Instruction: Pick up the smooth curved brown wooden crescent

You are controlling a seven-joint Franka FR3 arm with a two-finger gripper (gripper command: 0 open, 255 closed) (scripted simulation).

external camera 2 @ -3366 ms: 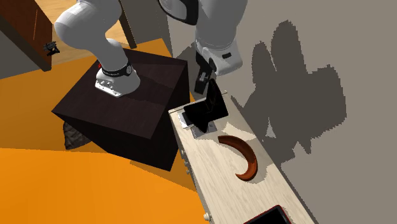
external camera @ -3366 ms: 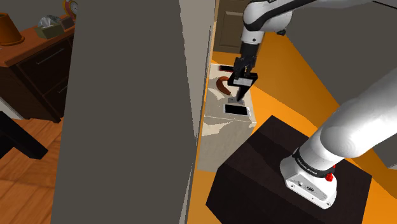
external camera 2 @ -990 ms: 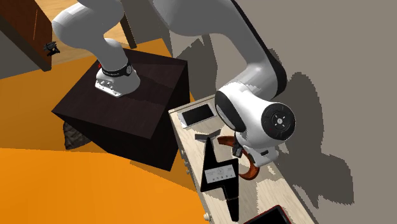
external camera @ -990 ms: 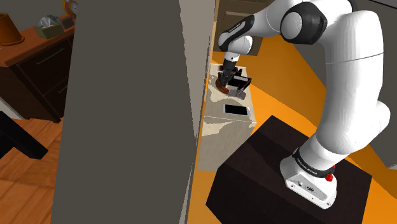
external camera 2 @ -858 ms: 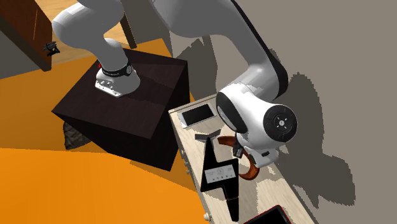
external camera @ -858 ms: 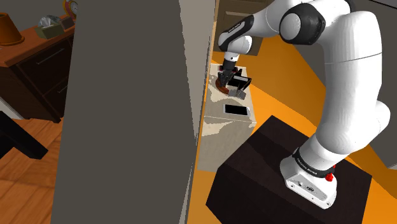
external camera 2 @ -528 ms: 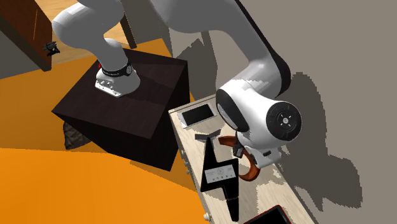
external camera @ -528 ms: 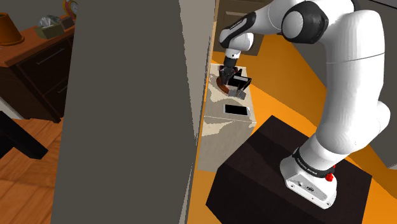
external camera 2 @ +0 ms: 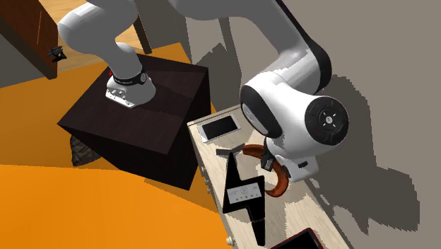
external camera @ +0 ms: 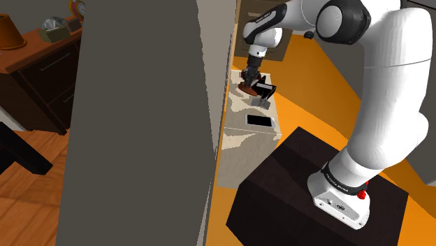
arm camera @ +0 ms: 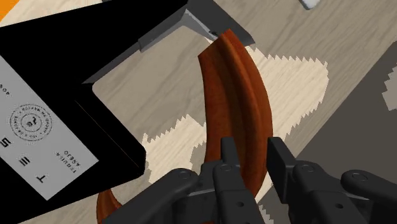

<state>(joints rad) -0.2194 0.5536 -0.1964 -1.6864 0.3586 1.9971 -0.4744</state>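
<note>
**A:** Quick one: where's the crescent [arm camera: 236, 89] sitting, and has the claw [arm camera: 252, 151] got it?

**B:** Yeah, it's got it. In the wrist view the two black fingers [arm camera: 228, 158] are nearly closed, with just the crescent's width between them, pinching it partway along its curve. The rest of the reddish-brown curve sweeps away from the claw over the pale wood table [external camera 2: 305, 212].

**A:** Lifted or lying flat?

**B:** Honestly can't tell. The white arm [external camera 2: 283, 117] hangs right over it in the second exterior view, so just a bit of brown peeks out underneath.

**A:** Anything crowding it?

**B:** A black box [external camera 2: 244, 193] with a white label, just beside the crescent on that view's left. Whether they touch, no clue. A phone [external camera 2: 220, 127] lies well apart, at the table's near end by the dark stand [external camera 2: 141, 117]. In the shoulder view the claw is over the far part of the table, past the phone, with a tall grey wall [external camera: 140, 119] on the left.
</note>
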